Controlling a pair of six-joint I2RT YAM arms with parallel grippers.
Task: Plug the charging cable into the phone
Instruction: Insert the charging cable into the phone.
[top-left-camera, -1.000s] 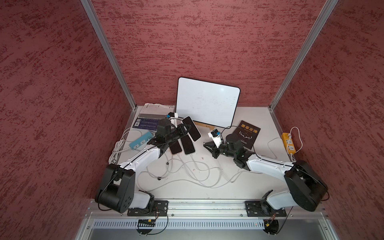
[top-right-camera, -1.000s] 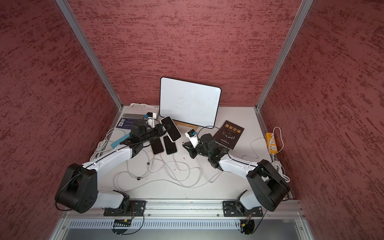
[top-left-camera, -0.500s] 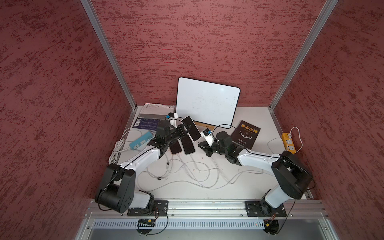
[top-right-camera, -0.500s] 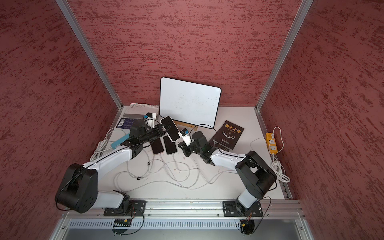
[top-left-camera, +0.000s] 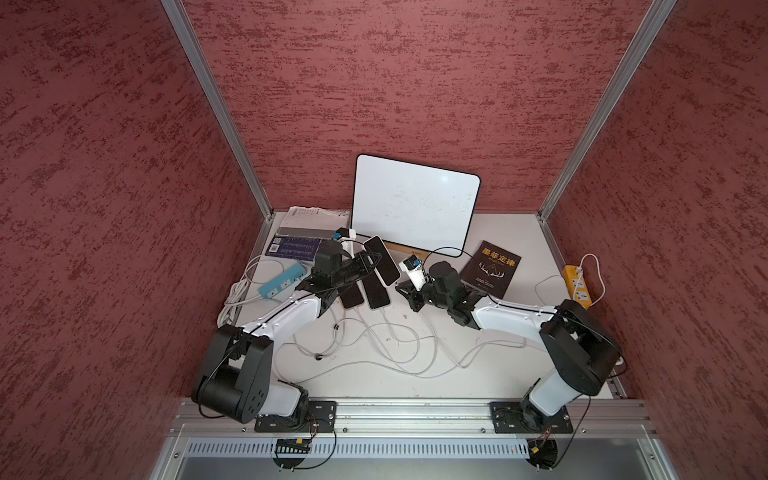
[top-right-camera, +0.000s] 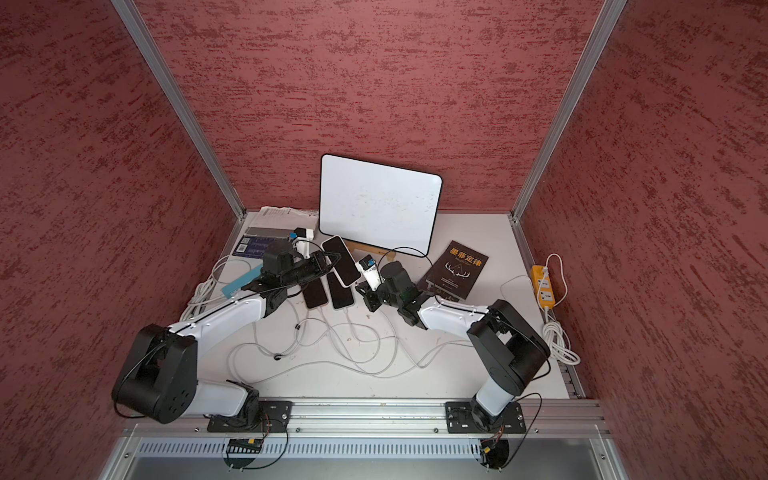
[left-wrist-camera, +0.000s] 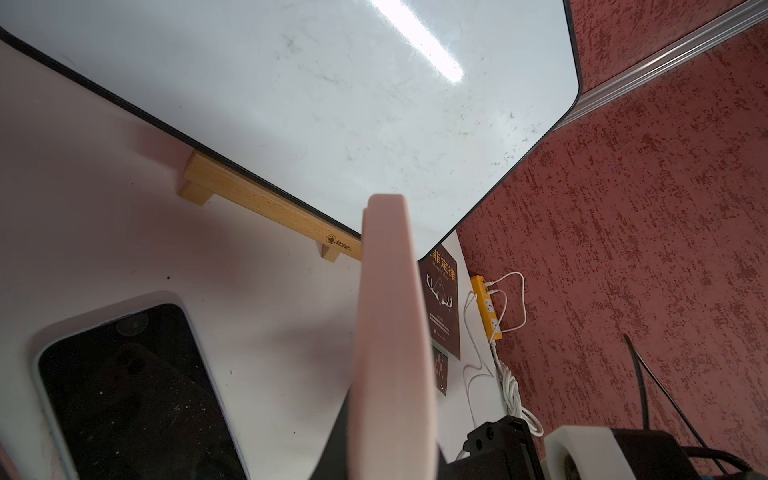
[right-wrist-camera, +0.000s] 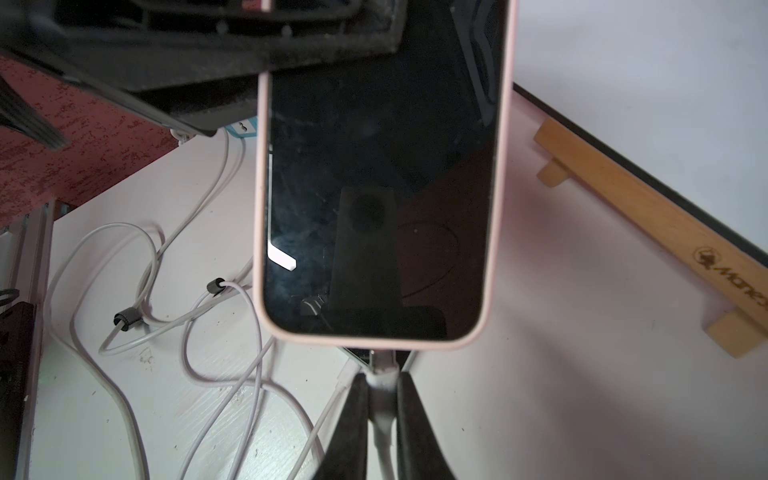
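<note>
The phone (right-wrist-camera: 378, 199), dark-screened in a pink case, is held tilted above the table, and my left gripper (top-left-camera: 368, 262) is shut on its front and back. It shows edge-on in the left wrist view (left-wrist-camera: 390, 332) and screen-up in both top views (top-right-camera: 343, 262). My right gripper (right-wrist-camera: 382, 386) is shut on the white plug of the charging cable (right-wrist-camera: 382, 376). The plug's metal tip meets the middle of the phone's bottom edge; how deep it sits is hidden. In a top view the right gripper (top-left-camera: 409, 291) sits just right of the phone's lower end.
Two more phones (top-left-camera: 351, 295) (top-left-camera: 376, 293) lie under the held one, with cables attached. Loose white cables (top-left-camera: 390, 340) sprawl across the middle. A whiteboard (top-left-camera: 415, 203) on a wooden stand is behind, a dark book (top-left-camera: 490, 266) at right, a yellow power strip (top-left-camera: 577, 286) far right, and a blue one (top-left-camera: 282, 284) at left.
My right arm has swung left with the cable plug up to the phone's bottom edge, then stayed there. The left arm has kept the phone nearly still.
</note>
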